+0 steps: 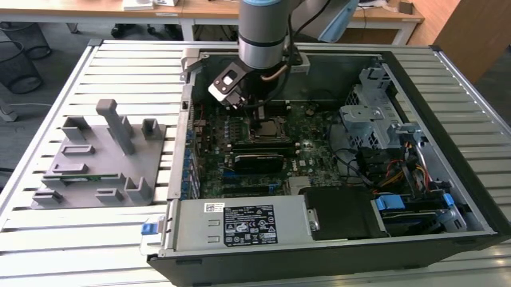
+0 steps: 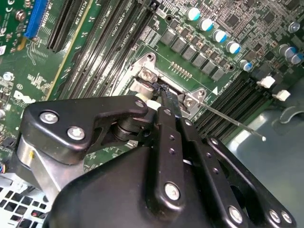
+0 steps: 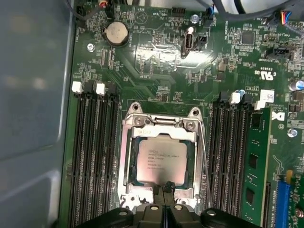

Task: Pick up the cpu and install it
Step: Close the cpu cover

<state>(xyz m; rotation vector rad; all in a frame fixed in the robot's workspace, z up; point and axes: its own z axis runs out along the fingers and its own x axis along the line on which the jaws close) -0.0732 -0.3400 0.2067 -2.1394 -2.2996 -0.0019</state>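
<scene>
The cpu (image 3: 160, 161), a small square chip with a silvery-grey top, lies flat inside the metal-framed socket (image 3: 127, 156) on the green motherboard in the first wrist view. My gripper (image 3: 164, 191) hangs over the socket's near edge, its two black fingers pressed together with the tips right at the chip's rim, holding nothing. In the second wrist view the shut gripper (image 2: 159, 91) points down onto the socket frame (image 2: 147, 59). In the exterior view the gripper (image 1: 259, 119) stands low inside the open computer case (image 1: 459, 149), over the socket.
A thin socket lever (image 2: 232, 121) sticks out to one side. Black memory slots (image 3: 92, 156) flank the socket, and a green memory stick (image 3: 251, 166) sits in one. A grey parts fixture (image 1: 96, 161) lies on the exterior view's left. The power supply (image 1: 239, 224) and drive cages (image 1: 375, 113) crowd the case.
</scene>
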